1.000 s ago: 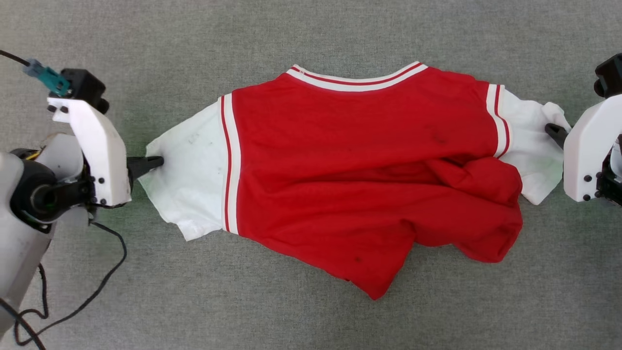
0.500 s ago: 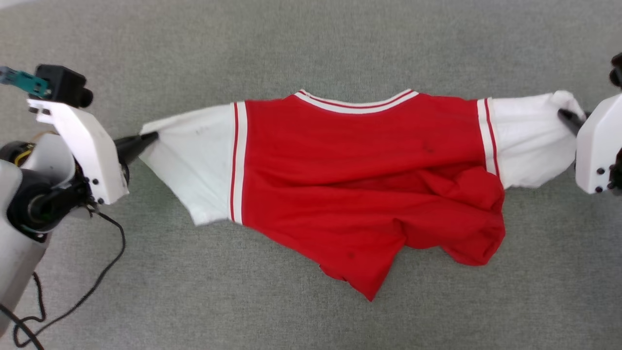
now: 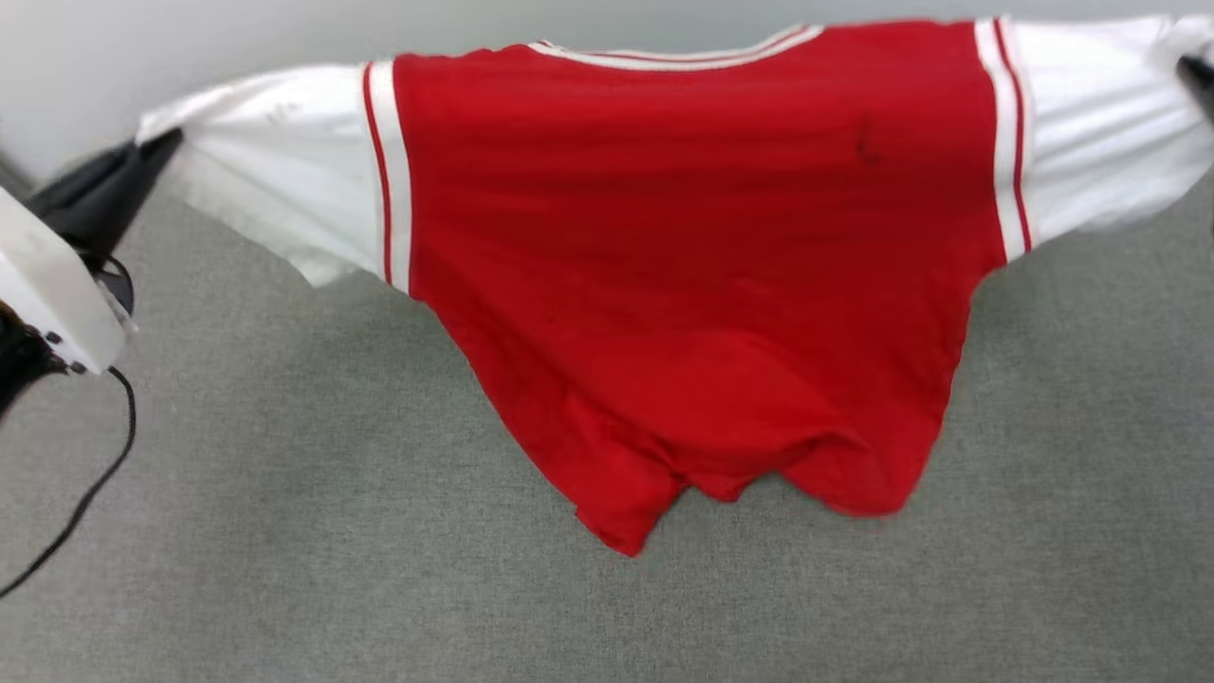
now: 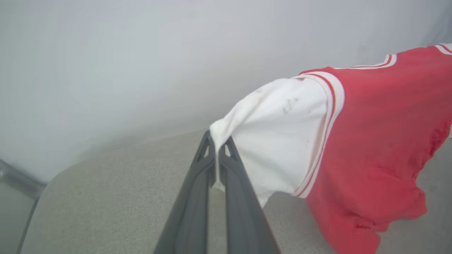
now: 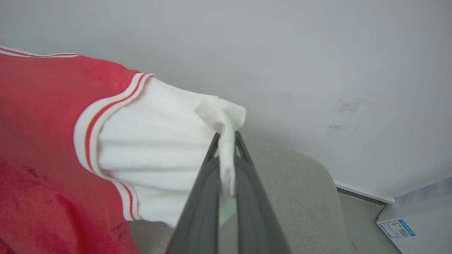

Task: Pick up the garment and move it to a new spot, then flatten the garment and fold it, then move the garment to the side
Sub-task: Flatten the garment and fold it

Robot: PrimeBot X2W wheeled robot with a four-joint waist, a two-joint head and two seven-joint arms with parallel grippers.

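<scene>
Left gripper (image 4: pixel 218 141) and right gripper (image 5: pixel 226 139) each clamp one sleeve tip of the garment (image 3: pixel 683 237), stretching it across the head view's upper edge so its red body hangs open above the grey surface (image 3: pixel 285 531) for carrying.

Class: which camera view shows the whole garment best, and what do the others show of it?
The head view: the garment hangs spread, both sleeves, neckline and lower edge visible. The left wrist view gives one white sleeve pinched by the left end effector; the right wrist view, the other in the right end effector.
</scene>
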